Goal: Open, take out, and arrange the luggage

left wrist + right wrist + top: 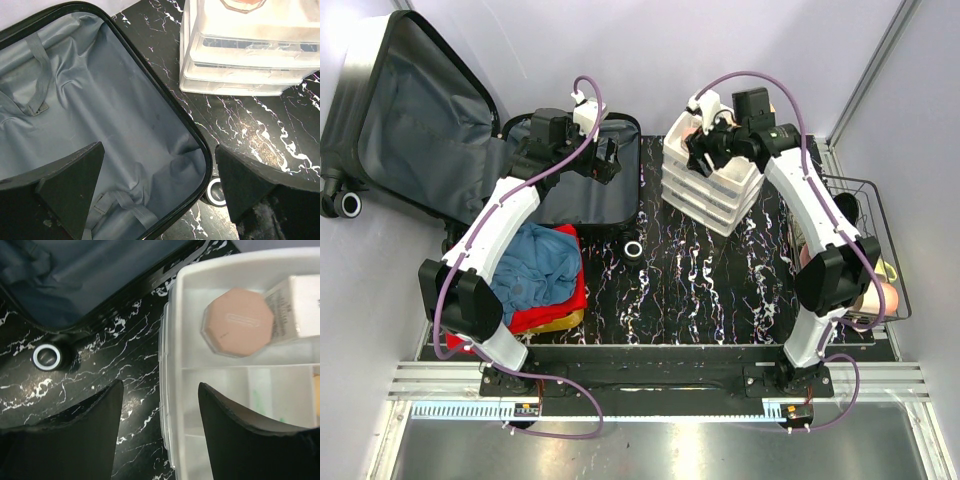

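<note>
The luggage (585, 190) lies open at the table's back left, its lid (420, 110) leaning against the wall. Its grey lining (100, 110) holds only flat straps. My left gripper (607, 160) hovers open over the luggage's right rim (192, 132), with one finger (75, 192) above the lining and the other (245, 187) above the table. My right gripper (704, 152) is open above the left wall of the white organizer (172, 340). Nothing sits between its fingers (90, 435). A pink octagonal compact (237, 322) and a white box (297, 305) lie in the top tray.
The organizer (710, 190) is a stack of trays at the back centre. Blue and red clothes (545, 270) are piled on a yellow bin at the left. A wire basket (868, 200) with items stands at the right edge. A luggage wheel (633, 249) rests on the black marbled table.
</note>
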